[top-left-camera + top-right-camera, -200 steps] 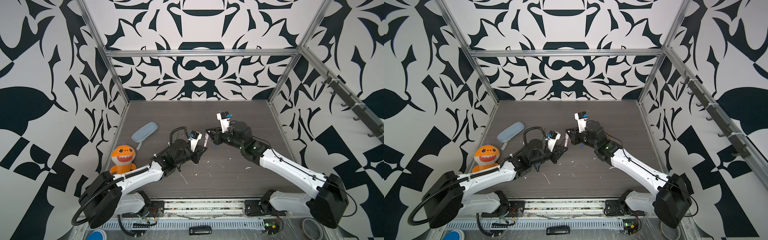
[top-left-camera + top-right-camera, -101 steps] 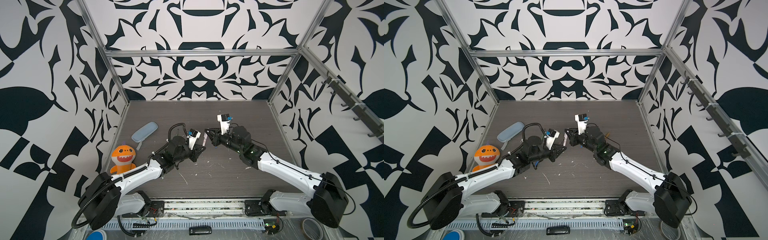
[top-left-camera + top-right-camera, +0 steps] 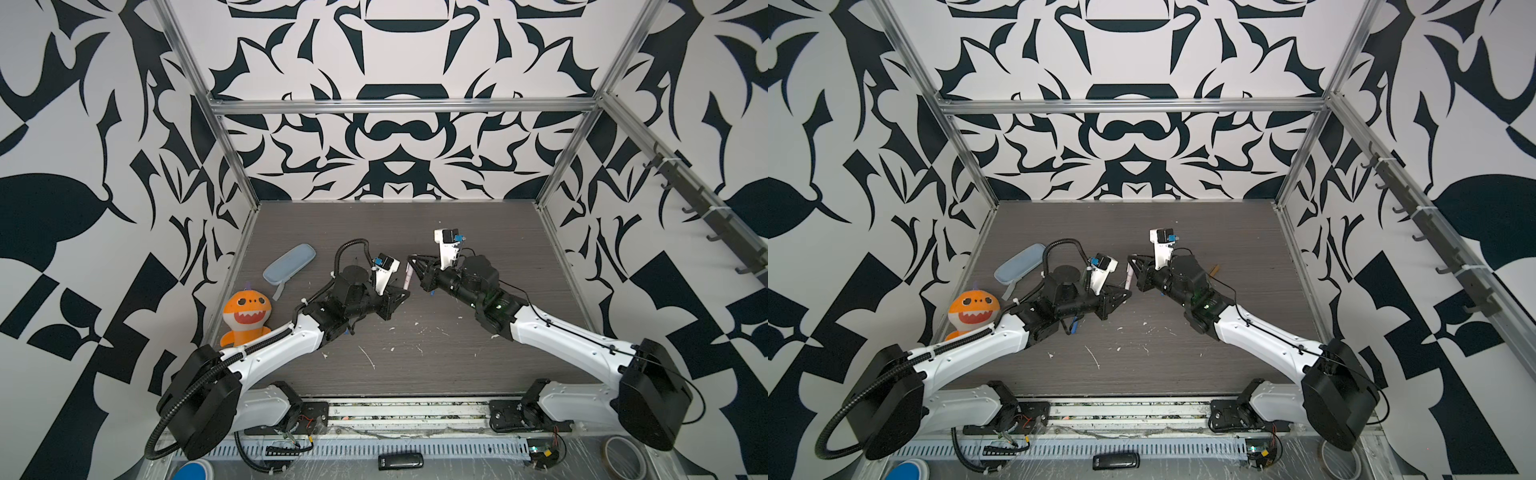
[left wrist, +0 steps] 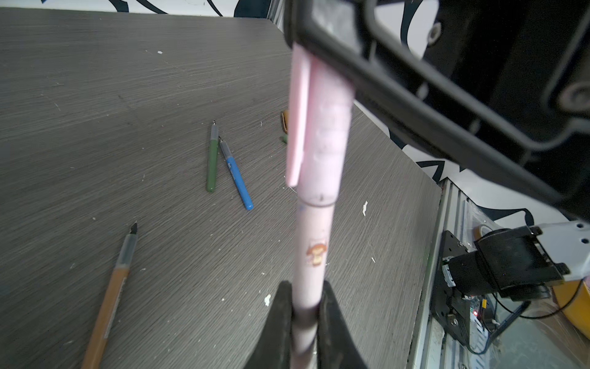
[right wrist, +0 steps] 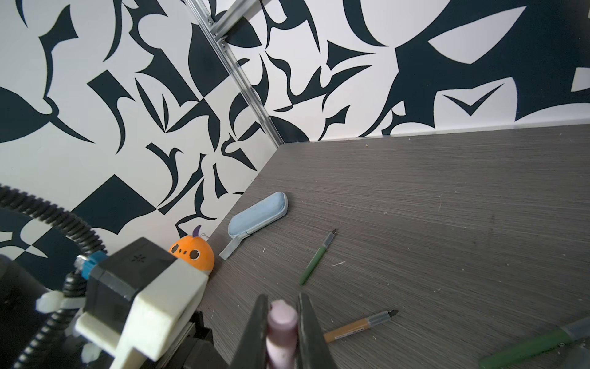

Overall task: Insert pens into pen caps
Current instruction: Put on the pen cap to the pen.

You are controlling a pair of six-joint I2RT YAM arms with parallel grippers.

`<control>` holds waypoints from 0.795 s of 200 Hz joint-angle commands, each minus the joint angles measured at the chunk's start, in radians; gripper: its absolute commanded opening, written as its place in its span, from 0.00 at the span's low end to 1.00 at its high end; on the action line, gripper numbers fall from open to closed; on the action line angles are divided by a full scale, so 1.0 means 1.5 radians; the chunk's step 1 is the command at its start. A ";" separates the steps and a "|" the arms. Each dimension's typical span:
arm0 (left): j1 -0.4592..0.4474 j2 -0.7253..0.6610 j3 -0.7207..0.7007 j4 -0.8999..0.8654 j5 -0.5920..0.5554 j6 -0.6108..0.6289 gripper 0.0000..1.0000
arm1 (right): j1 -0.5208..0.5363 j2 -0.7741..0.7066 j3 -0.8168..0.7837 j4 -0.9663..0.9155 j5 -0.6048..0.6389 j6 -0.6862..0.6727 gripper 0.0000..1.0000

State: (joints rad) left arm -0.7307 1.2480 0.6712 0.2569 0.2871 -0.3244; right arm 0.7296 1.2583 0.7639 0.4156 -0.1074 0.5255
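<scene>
Left gripper [image 4: 306,314]: was shut tight on the pale pink pen [image 4: 314,242].
Right gripper [image 5: 281,322]: was clamped on the pink cap [image 4: 324,134].
Pen and cap: met in mid-air between both grippers, above the table [image 4: 95,96]; the cap seemed fully on.
Loose on table: a green pen [image 4: 211,159] lay just beside a blue pen [image 4: 238,179], an orange-brown pen [image 4: 110,297] apart.

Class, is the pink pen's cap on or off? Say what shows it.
On: the pink cap sits over the end of the pink pen, hiding its tip. Whether it is fully seated, cannot tell.
</scene>
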 commanded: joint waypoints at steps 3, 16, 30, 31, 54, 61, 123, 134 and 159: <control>0.038 -0.010 0.069 0.178 -0.049 -0.052 0.00 | 0.029 0.008 -0.016 -0.203 -0.055 -0.026 0.08; 0.038 -0.001 0.048 0.175 -0.032 -0.063 0.00 | 0.029 -0.005 0.026 -0.218 -0.054 -0.029 0.17; 0.037 0.008 0.022 0.174 -0.015 -0.077 0.00 | 0.028 -0.017 0.083 -0.242 -0.039 -0.040 0.32; 0.037 0.008 0.020 0.174 -0.013 -0.079 0.00 | 0.028 -0.018 0.088 -0.245 -0.038 -0.041 0.33; 0.036 0.008 -0.026 0.179 0.001 -0.104 0.00 | 0.028 -0.037 0.182 -0.285 -0.020 -0.071 0.49; 0.036 0.005 -0.037 0.184 0.002 -0.107 0.00 | 0.028 -0.041 0.203 -0.298 -0.012 -0.079 0.51; 0.036 -0.031 -0.093 0.201 -0.013 -0.119 0.00 | 0.028 -0.070 0.203 -0.329 -0.016 -0.078 0.60; 0.036 -0.035 -0.090 0.195 -0.010 -0.114 0.00 | 0.028 -0.078 0.187 -0.333 -0.009 -0.072 0.61; 0.035 -0.040 -0.098 0.201 -0.004 -0.112 0.00 | 0.028 -0.092 0.175 -0.358 0.003 -0.070 0.62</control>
State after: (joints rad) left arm -0.6746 1.2125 0.5369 0.5068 0.2745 -0.4866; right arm 0.7723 1.1446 1.0409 -0.0803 -0.1272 0.4164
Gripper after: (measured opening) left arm 0.145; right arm 0.617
